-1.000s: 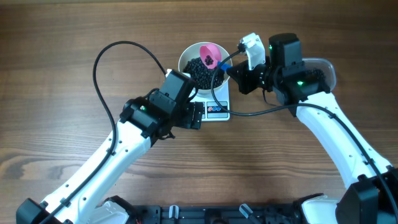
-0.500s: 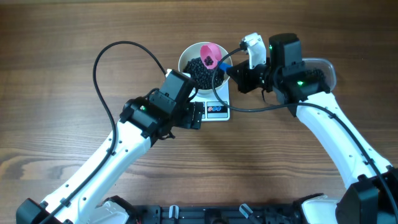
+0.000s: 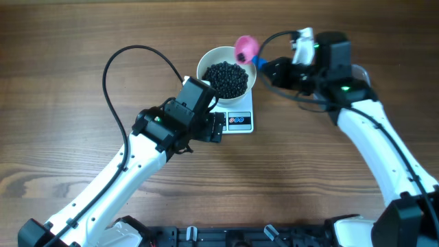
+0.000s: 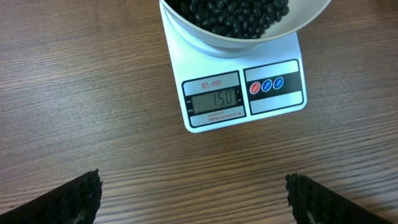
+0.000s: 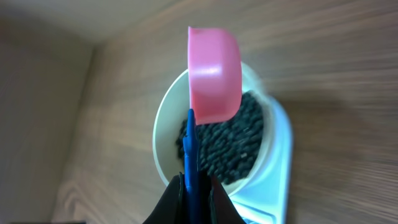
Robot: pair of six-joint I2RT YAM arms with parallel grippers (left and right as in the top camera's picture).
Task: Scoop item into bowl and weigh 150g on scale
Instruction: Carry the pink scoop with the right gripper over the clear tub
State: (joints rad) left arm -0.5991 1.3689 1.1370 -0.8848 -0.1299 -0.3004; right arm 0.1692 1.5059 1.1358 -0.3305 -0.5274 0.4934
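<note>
Arms from overhead first: both reaching in from the near edge toward the middle of the wooden table (image 3: 68, 41). Shows the white bowl (image 3: 204, 63) sitting on the far part of the scale (image 3: 247, 108), heaped with black beans (image 3: 228, 77). Places the left gripper (image 3: 218, 127) low at the scale's near left corner, arm bent at the elbow and stretched diagonally, black cable (image 3: 110, 68) looping beside it. Puts the right gripper (image 3: 269, 68) just right of the bowl, forearm angled in from the right, with a pink scoop (image 3: 246, 47) held over the bowl's far right rim, clear of the beans. Cannot read the display from up here.

Left wrist view looks straight down at the table and supplies the detail missing from above: display (image 4: 214, 99) reading 150, red and blue buttons (image 4: 266, 85) beside it, bowl overhanging the scale's far edge. Shows two dark fingertips (image 4: 74, 199) far apart at the lower corners — released, gripping nothing, near the scale without touching it.

Right wrist view is blurred, yet alone shows the grasp: fingers (image 5: 171, 202) clenched on the scoop's thin blue handle (image 5: 190, 143). Catches the scoop on edge, tipped onto its side above the bowl's rim, with beans and bowl below and behind it and a strip of the scale under the bowl. Cannot tell the scoop's contents.
</note>
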